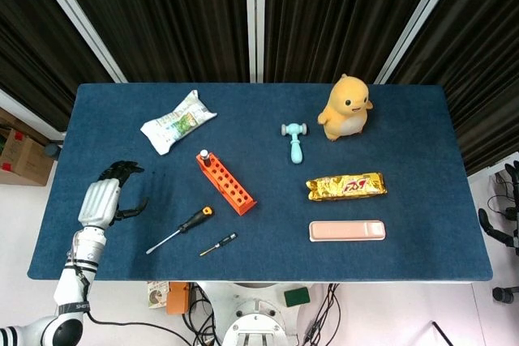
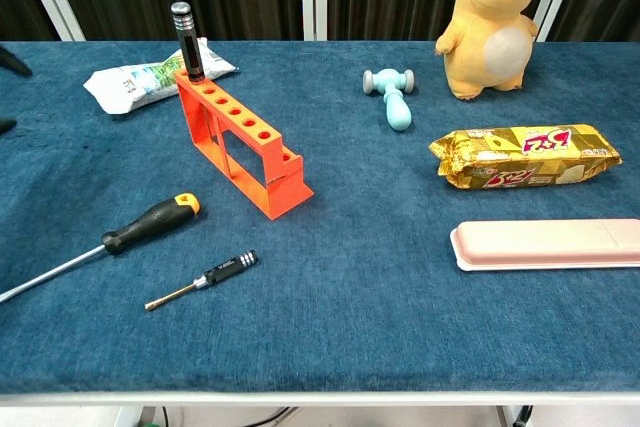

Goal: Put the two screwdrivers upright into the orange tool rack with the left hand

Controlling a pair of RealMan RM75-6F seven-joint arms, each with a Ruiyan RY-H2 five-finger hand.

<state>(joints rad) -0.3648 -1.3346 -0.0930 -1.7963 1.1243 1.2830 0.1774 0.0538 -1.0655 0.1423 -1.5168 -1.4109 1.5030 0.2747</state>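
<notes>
The orange tool rack (image 1: 225, 183) (image 2: 240, 142) lies diagonally left of the table's middle. One black driver with a silver cap (image 1: 204, 154) (image 2: 184, 42) stands upright in its far end hole. A large screwdriver with a black and orange handle (image 1: 180, 229) (image 2: 150, 222) lies flat in front of the rack. A small black screwdriver (image 1: 219, 244) (image 2: 205, 279) lies beside it. My left hand (image 1: 109, 196) hovers near the table's left edge, well apart from both, fingers spread and holding nothing. My right hand (image 1: 504, 208) shows only partly past the right edge, thumb apart from the fingers.
A white snack packet (image 1: 178, 121) lies behind the rack. A teal toy hammer (image 1: 293, 140), a yellow plush (image 1: 347, 107), a gold snack bar (image 1: 346, 186) and a pink case (image 1: 347, 230) occupy the right half.
</notes>
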